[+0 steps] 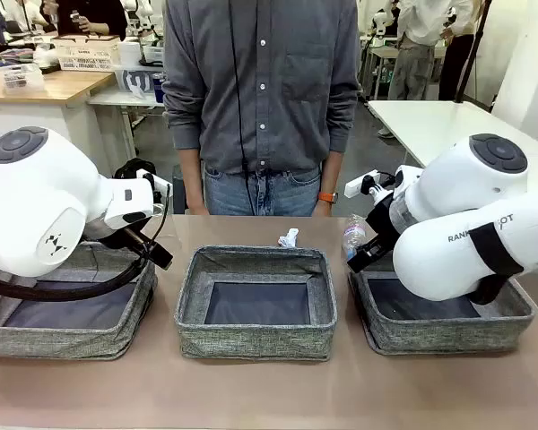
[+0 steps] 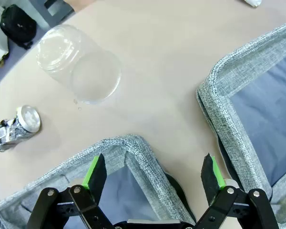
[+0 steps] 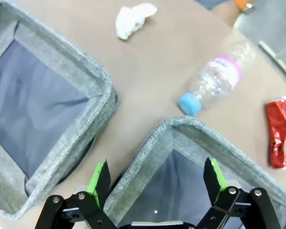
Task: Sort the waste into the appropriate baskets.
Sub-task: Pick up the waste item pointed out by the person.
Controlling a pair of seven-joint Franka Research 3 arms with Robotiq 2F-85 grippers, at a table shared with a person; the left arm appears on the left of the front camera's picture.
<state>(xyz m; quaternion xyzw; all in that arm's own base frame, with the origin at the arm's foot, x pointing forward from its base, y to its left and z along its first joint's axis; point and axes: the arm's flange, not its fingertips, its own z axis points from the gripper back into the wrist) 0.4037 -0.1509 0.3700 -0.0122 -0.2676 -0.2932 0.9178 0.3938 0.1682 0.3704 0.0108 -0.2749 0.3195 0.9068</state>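
Right gripper (image 3: 156, 168) short of bottle (image 3: 218, 78)

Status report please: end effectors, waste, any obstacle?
Left end effector open, over left basket. Right end effector open, over right basket. Cup, dark can, tissue, bottle, red can on table. No obstacle seen.

We see left gripper (image 2: 153, 162), jaws apart, over near basket (image 2: 124, 142) | clear cup (image 2: 81, 64), dark can (image 2: 12, 129) beyond | second basket (image 2: 229, 109) beside
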